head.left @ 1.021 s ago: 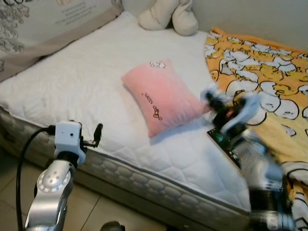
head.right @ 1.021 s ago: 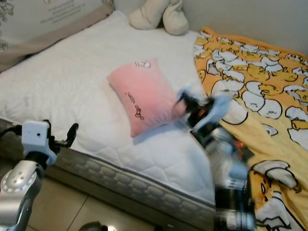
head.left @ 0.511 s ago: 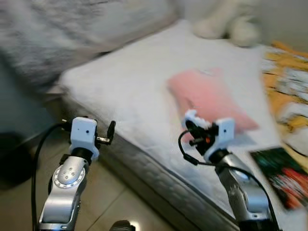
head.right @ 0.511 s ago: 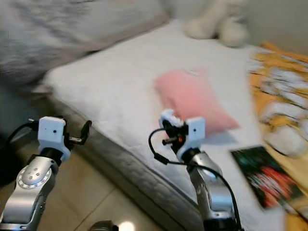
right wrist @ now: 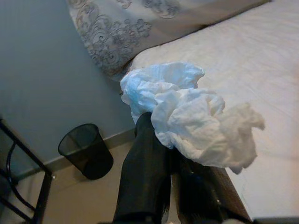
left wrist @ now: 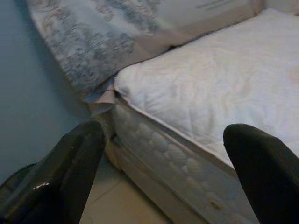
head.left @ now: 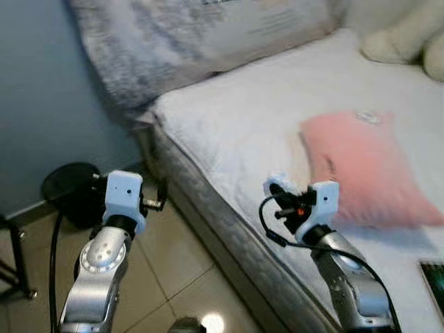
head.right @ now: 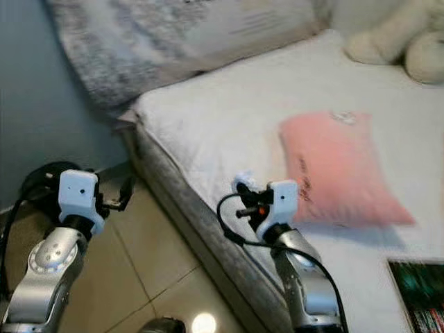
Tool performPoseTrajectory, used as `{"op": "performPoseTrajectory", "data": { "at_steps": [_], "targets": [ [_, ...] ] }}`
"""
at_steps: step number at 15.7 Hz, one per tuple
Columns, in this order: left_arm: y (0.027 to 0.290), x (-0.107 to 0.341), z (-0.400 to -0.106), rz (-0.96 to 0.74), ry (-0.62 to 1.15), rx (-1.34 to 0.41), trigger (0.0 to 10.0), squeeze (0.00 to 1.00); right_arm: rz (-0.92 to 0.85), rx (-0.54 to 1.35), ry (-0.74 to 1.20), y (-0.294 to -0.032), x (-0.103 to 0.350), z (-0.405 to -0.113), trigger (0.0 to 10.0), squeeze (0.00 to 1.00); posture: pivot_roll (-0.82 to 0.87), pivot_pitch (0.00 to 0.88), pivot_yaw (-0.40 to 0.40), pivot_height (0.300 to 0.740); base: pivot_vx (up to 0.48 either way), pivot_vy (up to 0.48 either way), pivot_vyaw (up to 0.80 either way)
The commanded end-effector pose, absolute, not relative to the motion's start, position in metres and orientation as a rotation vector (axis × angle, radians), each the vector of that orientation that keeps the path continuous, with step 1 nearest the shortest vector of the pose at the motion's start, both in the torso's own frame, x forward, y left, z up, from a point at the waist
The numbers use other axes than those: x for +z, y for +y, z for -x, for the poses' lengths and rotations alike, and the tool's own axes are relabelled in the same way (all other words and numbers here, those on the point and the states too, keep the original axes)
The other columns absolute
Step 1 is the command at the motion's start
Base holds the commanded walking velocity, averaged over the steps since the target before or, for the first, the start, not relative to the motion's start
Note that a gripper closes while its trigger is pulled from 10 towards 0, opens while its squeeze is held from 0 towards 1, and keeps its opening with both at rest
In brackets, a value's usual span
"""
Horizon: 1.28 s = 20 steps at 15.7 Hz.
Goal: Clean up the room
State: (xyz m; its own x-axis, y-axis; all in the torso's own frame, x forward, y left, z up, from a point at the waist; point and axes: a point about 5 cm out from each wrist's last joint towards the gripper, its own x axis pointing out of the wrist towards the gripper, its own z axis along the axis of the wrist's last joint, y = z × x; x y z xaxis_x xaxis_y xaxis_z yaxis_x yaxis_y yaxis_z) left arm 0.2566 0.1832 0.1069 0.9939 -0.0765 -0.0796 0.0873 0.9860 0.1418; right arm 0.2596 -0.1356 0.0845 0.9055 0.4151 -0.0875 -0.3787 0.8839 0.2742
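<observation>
The right gripper (right wrist: 168, 158) pinches a crumpled white and pale-blue tissue wad (right wrist: 187, 114) above the edge of the white quilted mattress (head.left: 263, 132). The left gripper (left wrist: 163, 168) hangs with fingers spread, holding nothing. A black mesh wastebasket (right wrist: 86, 149) stands on the tiled floor by the blue wall. The step in hand looks like carrying rubbish; next, the wad must travel over that bin.

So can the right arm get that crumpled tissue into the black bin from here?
Probably not yet. The right end effector holds the crumpled tissue over the mattress edge; the black bin stands on the floor by the wall, well off to its left, nearer the left arm.
</observation>
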Motion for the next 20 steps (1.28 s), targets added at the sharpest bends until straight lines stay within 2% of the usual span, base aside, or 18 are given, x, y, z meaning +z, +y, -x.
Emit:
{"op": "performPoseTrajectory", "data": {
  "at_steps": [1, 6, 14, 17, 18, 20],
  "targets": [
    [0.185, 0.109, -0.255, -0.153, 0.068, -0.076, 10.0, 0.0, -0.244, 0.457, 0.143, -0.131, 0.087, -0.262, 10.0, 0.0, 0.05, 0.0, 0.021, 0.74, 0.394, 0.0, 0.8],
    [0.187, 0.107, -0.249, -0.149, 0.072, -0.057, 10.0, 0.0, -0.205, 0.533, 0.166, -0.128, 0.084, -0.269, 10.0, 0.0, 0.07, 0.0, 0.001, 0.74, 0.393, 0.0, 0.8],
    [0.191, 0.106, -0.244, -0.163, 0.082, -0.052, 10.0, 0.0, -0.201, 0.537, 0.161, -0.122, 0.08, -0.272, 10.0, 0.0, 0.09, 0.0, -0.002, 0.74, 0.393, 0.0, 0.8],
    [0.193, 0.106, -0.246, -0.168, 0.083, -0.053, 10.0, 0.0, -0.179, 0.471, 0.142, -0.126, 0.082, -0.276, 10.0, 0.0, 0.08, 0.0, 0.006, 0.74, 0.394, 0.0, 0.8],
    [0.194, 0.109, -0.25, -0.172, 0.067, -0.057, 10.0, 0.0, -0.18, 0.356, 0.123, -0.136, 0.085, -0.282, 10.0, 0.0, 0.08, 0.0, 0.006, 0.74, 0.394, 0.0, 0.0],
    [0.194, 0.116, -0.255, -0.169, 0.034, -0.07, 10.0, 0.0, -0.135, 0.316, 0.096, -0.139, 0.092, -0.287, 10.0, 0.0, 0.08, 0.0, 0.013, 0.74, 0.39, 0.0, 0.0]
  ]
}}
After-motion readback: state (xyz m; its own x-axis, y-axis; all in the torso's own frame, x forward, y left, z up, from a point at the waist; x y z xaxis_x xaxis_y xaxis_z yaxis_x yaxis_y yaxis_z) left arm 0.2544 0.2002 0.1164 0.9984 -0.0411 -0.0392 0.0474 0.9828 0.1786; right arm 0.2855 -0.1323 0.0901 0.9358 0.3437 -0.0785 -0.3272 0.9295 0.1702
